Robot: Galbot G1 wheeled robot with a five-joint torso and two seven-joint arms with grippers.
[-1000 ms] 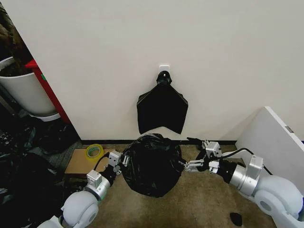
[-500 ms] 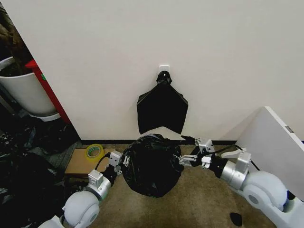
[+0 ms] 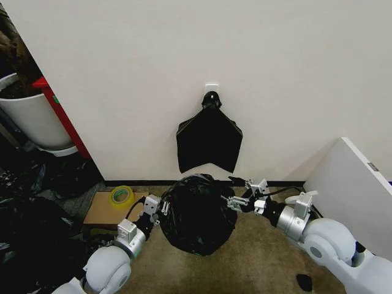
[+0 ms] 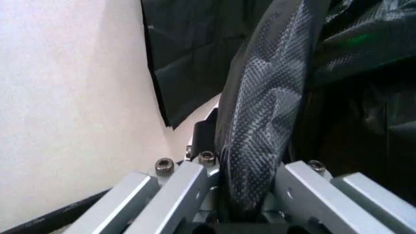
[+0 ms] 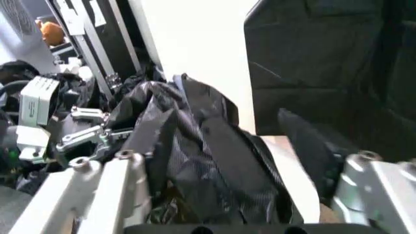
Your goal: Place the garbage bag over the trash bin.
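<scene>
Heaps of rumpled dark plastic [image 3: 27,239] fill the floor at far left, their edges cut off by the head view, below a bigger white round tub [image 3: 32,119] only partly in frame. Next comes a flat brown cardboard sheet [image 3: 101,211] with a yellow-green roll of tape [image 3: 121,195] on it. The left gripper [image 3: 160,207] sits at the left side of the thin, glossy, crinkly black garbage bag [image 3: 197,211], which covers the round trash bin so far that only part of the bin's cream wall can be made out. In the left wrist view the metal fingers [image 4: 170,192] stand on either side of a textured fold of the bag [image 4: 260,122], nipped between them low down, though the fingertips themselves are cut off. Behind, a flat black bundle [image 3: 209,139] hangs on the wall, pinched at its top. The right gripper [image 3: 235,203] is at the bag's upper right edge; in the right wrist view its fingers [image 5: 104,192] are spread wide with bunched film [image 5: 195,146] lying between them, and whether they actually pinch it cannot be told. At far right stands a white panel [image 3: 352,190].
</scene>
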